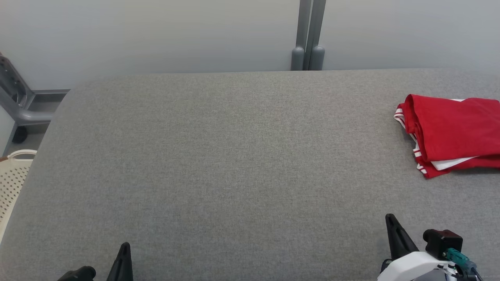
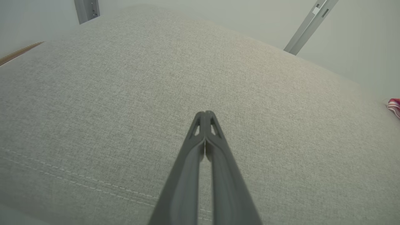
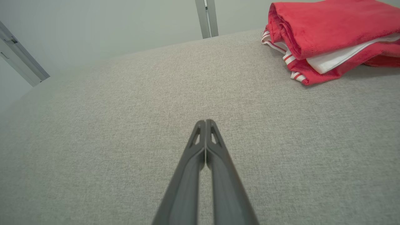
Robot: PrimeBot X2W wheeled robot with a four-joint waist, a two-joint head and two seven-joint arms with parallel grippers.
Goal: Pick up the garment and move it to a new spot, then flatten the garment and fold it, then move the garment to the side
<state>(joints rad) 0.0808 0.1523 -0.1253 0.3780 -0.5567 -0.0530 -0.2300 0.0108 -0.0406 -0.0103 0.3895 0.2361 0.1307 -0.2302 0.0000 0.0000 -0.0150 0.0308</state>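
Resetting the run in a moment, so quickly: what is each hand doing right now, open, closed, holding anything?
Left hand: closed, holding nothing.
Right hand: closed, holding nothing; the red garment lies folded, apart from it.

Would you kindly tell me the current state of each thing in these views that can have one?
garment: folded, lying on the grey table, held by nothing.
left gripper: shut, empty, above bare table.
right gripper: shut, empty, apart from the garment.
basket: beside the table's left edge; contents cannot be told.
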